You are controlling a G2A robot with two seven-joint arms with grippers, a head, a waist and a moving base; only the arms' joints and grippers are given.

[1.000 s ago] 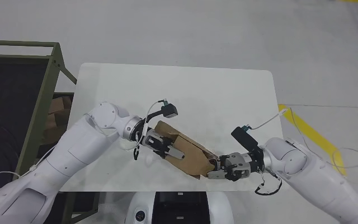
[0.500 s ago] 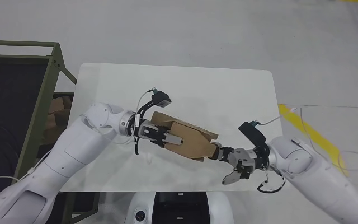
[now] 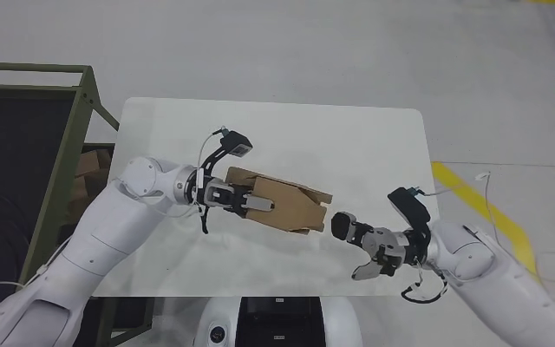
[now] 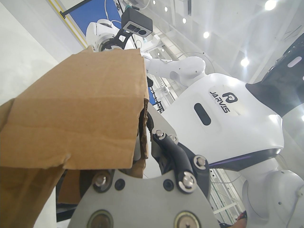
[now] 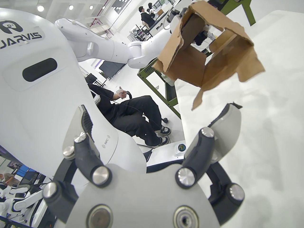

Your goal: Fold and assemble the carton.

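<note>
The brown cardboard carton (image 3: 290, 206), a hollow sleeve with loose flaps, hangs over the middle of the white rectangular table (image 3: 347, 139). The left gripper (image 3: 257, 203) is clamped on one end. Nearer the table's front edge, the right gripper (image 3: 354, 247) gapes wide, just clear of the carton.

A big work hall is shown: round lights (image 4: 270, 4) are set in a high ceiling (image 4: 225, 17), and a yellow line (image 3: 451, 180) is painted on the grey floor (image 3: 303, 43).
</note>
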